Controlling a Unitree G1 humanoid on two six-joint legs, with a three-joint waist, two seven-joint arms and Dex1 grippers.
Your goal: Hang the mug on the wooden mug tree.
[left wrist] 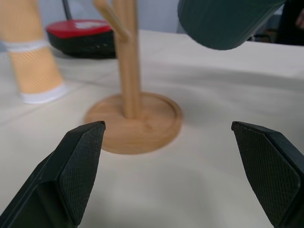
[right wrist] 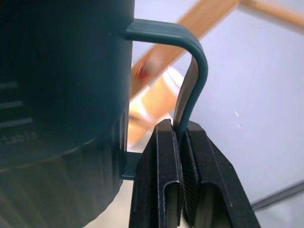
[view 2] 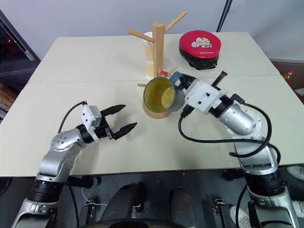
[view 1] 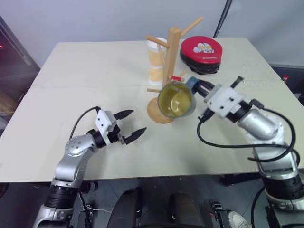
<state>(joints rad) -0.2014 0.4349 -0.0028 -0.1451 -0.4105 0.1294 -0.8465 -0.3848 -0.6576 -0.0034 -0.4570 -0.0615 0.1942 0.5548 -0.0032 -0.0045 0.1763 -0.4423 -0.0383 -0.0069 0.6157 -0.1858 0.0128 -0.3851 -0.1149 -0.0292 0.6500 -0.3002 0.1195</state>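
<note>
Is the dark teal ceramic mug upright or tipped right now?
Tipped on its side: the dark teal ceramic mug shows its yellow inside to the head camera, held by its handle in the right gripper.

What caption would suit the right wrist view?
Right gripper pinching the teal mug by its handle, wooden mug tree blurred behind.

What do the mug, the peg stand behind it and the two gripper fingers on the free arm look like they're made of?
The mug: probably glazed ceramic, with a dark teal ribbed outside and a glossy yellow inside that catches light. The wooden mug tree: light unpainted wood with visible grain and a matte finish. Fingers of the left gripper: black, likely plastic or rubber, with finely cross-textured pads.
</note>
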